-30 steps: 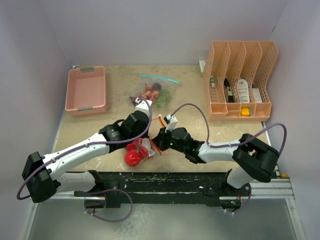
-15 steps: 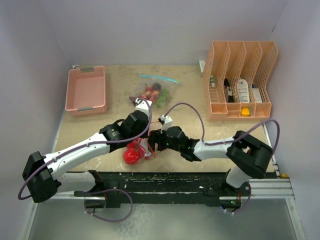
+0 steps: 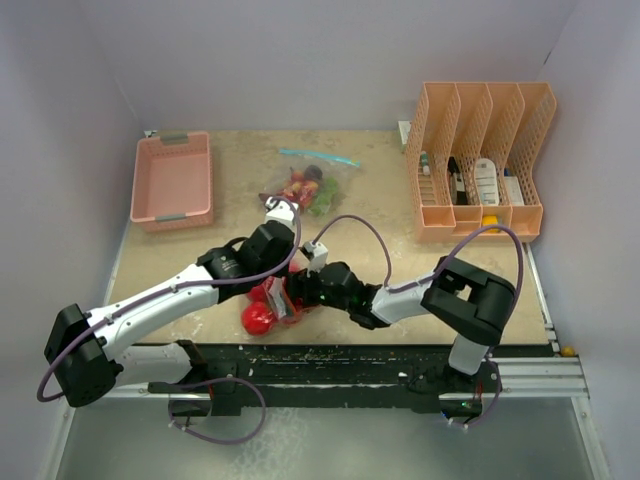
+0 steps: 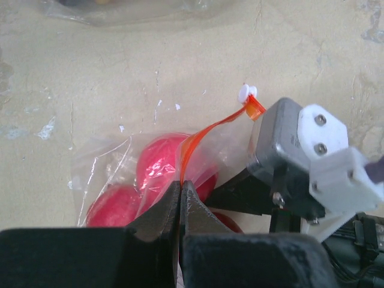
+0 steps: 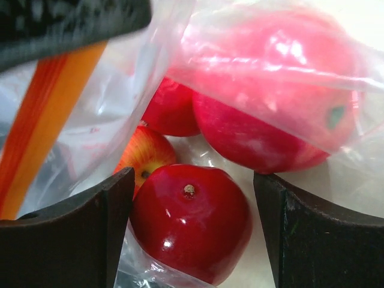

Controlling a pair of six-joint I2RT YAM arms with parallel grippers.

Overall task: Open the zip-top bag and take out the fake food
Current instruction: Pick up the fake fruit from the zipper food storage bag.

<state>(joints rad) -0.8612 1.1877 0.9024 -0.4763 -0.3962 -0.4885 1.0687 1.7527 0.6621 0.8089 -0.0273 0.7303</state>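
- Zip-top bag point(image 4: 105, 165) lies on the table point(image 3: 400, 230) near its front edge, between the two grippers, and its mouth is already parted
- The left gripper point(image 4: 181, 186) has its fingers pressed together on the orange zip strip point(image 4: 207, 129) and lifts this side of the mouth; the white slider point(image 4: 246, 93) sits at the far end of the strip
- The fake food point(image 4: 165, 171) is all inside the bag: several red apples under the clear film, none taken out yet
- The right gripper point(image 5: 192, 192) has moved to the left during the last second, from just beside the bag into its mouth; its fingers now stand apart on both sides of a dark red apple point(image 5: 189, 225), and I cannot tell if they touch it
- I judge that the opening step is finished and the removing begins: the next move is to close on this apple and draw it out. The film hangs close to the fingers, so it may be pinched together with the fruit
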